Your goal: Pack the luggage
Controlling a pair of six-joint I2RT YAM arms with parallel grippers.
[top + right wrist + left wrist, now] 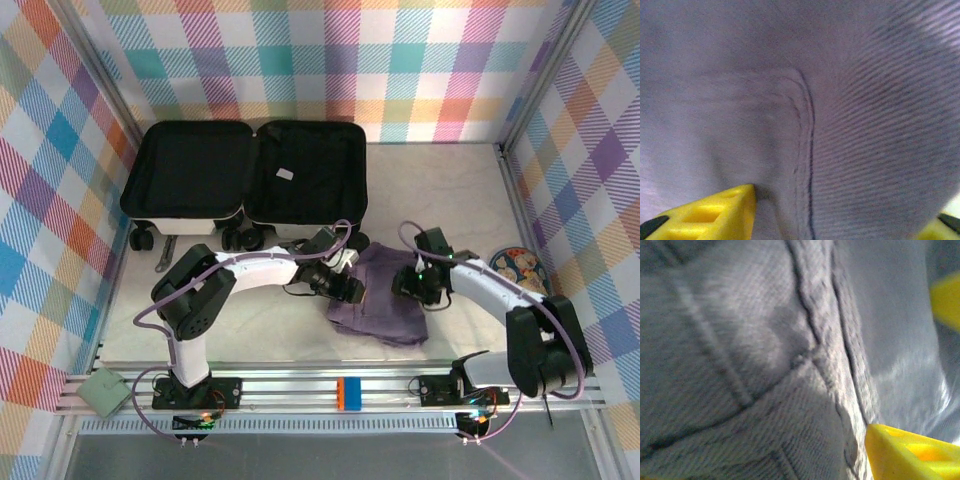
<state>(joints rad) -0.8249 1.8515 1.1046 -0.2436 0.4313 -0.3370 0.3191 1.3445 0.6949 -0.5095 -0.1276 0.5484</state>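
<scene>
The luggage [190,170] lies open at the back left, both black-lined halves facing up, wheels toward me. A purple garment [385,310] lies crumpled on the table in front of it. My left gripper [352,290] presses into the garment's left edge. In the left wrist view, purple cloth [765,365] spreads across the wide gap beside one yellow finger [910,450]. My right gripper [408,285] is at the garment's right edge. In the right wrist view, the cloth [840,100] bulges between the fingers, and the left finger [715,215] dents it.
A patterned plate [520,268] sits by the right wall. A grey tool [165,255] lies by the luggage wheels. A green block [105,392] and an orange-blue piece [347,392] rest on the front rail. Plaid walls enclose three sides.
</scene>
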